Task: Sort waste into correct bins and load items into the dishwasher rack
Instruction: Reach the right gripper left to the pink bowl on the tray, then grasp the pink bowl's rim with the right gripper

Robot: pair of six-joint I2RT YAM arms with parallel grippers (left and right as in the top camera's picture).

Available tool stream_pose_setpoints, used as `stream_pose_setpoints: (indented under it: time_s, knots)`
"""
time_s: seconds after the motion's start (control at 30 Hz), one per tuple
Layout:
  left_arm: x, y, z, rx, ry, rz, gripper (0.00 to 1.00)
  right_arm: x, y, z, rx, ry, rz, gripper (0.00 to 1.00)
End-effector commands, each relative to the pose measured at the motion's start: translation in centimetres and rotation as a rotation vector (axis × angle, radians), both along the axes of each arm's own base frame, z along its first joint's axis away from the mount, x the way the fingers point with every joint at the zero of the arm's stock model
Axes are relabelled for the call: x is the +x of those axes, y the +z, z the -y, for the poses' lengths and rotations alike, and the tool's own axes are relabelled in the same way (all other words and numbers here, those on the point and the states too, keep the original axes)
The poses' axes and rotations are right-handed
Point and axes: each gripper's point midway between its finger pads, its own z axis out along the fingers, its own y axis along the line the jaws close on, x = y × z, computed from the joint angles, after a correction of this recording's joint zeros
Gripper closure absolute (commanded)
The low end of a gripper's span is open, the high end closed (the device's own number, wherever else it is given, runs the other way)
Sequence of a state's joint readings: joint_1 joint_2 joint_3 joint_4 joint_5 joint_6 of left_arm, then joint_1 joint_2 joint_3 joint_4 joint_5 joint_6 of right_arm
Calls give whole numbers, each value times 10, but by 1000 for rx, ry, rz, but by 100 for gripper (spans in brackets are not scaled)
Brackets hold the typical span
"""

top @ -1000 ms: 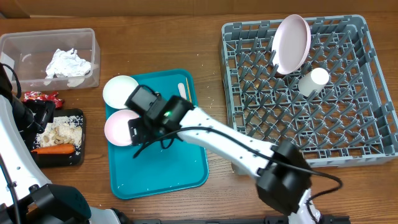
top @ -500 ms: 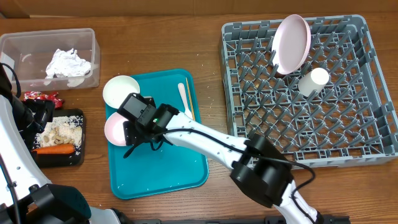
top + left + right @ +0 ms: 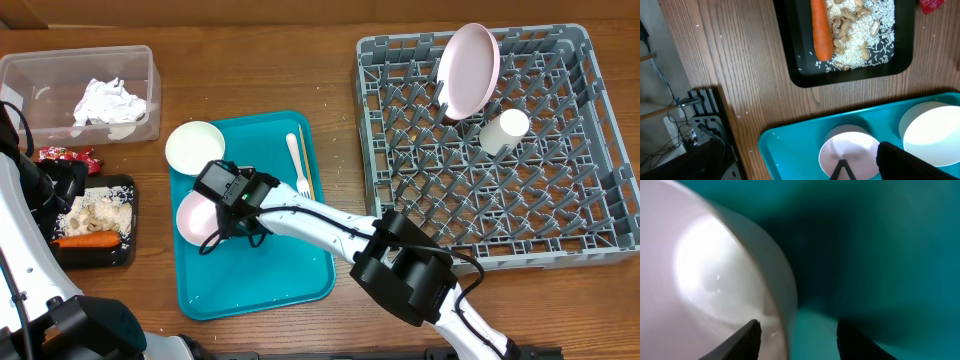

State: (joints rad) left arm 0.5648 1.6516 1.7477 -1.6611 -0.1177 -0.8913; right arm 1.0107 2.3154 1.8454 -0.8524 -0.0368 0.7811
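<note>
Right hand (image 3: 797, 336), fingers apart, straddles the rim of the mouth-up pink bowl (image 3: 195, 218) on teal tray (image 3: 262, 275).

The right tool (image 3: 799, 340) shows only its two dark tips, cut off by the bottom edge of its wrist view; the pink bowl (image 3: 715, 280) and teal tray (image 3: 880, 245) there are blurred; from overhead that tool is hidden under its own wrist, which also covers the bowl's right side; the right arm (image 3: 330, 225) hides a stretch of the rack's (image 3: 560, 190) near wall; the left arm (image 3: 20, 230), cut off at the left edge, covers part of the red wrapper (image 3: 62, 155); in the left wrist view the carrot (image 3: 821, 30) and black tray (image 3: 850, 75) are cut by the top edge, the white bowl (image 3: 932, 132) by the right.
</note>
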Motion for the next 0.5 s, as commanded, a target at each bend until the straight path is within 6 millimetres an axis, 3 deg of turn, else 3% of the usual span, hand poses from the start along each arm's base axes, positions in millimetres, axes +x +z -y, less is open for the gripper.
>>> stream_pose_setpoints:
  time_s: [0.0,0.17,0.3,0.47]
  knots:
    - [-2,1,-4,18,7,-9,0,11,17,7,-15,-25,5,49]
    - [-2,1,-4,18,7,-10,0,15,36,21,-59,-43,-25,52]
    - [-2,1,-4,18,7,-10,0,14,36,24,-69,-45,-35,62]
    - [-2,1,-4,18,7,-10,0,11,36,23,-60,-41,-50,65]
